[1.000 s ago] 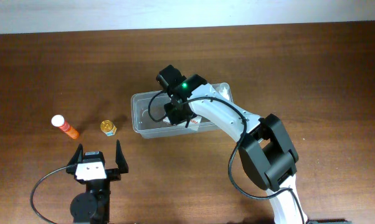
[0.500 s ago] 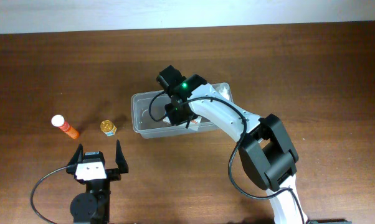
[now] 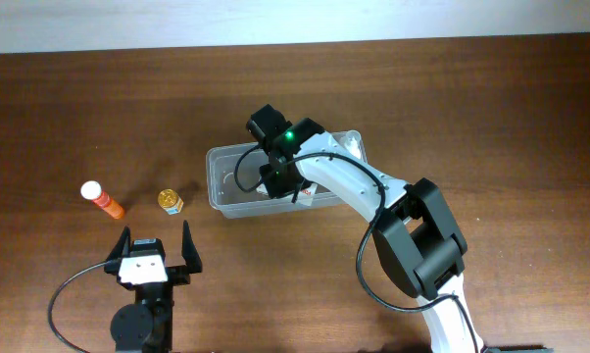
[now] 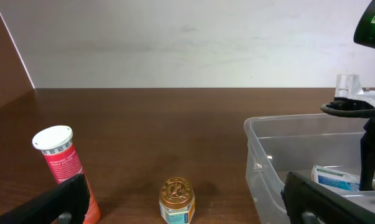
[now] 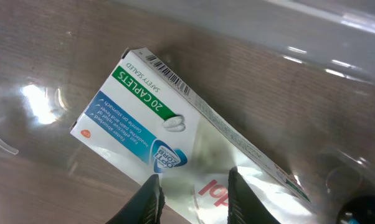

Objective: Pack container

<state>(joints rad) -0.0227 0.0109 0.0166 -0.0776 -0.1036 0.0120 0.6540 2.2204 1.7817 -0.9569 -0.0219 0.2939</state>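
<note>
**Position.** The container [image 3: 226, 186] sits on the table [image 3: 471, 98]. The right gripper [image 5: 194, 193] is lowered inside it, over a small box [image 5: 137, 118] that lies flat on the container floor. The fingers are drawn close together at the box's near end. Whether they actually pinch it cannot be told, as the fingertips are blurred in the wrist view. The left gripper [image 3: 157, 240] waits with jaws spread wide and empty, well apart from the container on its near-left side.

**Step in hand.** Judged to be depositing the box. To do it well:
- Part the jaws only slightly, so the carton is not dragged.
- Rise straight up, clear of the rim — a thin tub like this would likely shift if caught.

**Outstanding.** A tube [image 3: 102, 199] and a jar [image 3: 171, 201] stand outside, left of the container, nearer the idle arm.

**Materials.**
- Container: clear glossy plastic, shallow, with rounded corners and a lipped rim. Probably light.
- Box: white printed card with green and blue bands and a barcode — crisp edges that could dent under pressure.
- Tube: orange-red cylinder with a white cap. Liable to roll if tipped.
- Jar: squat, with a gold embossed lid and a pale label.
- Table: dark wood grain with a matte finish.
</note>
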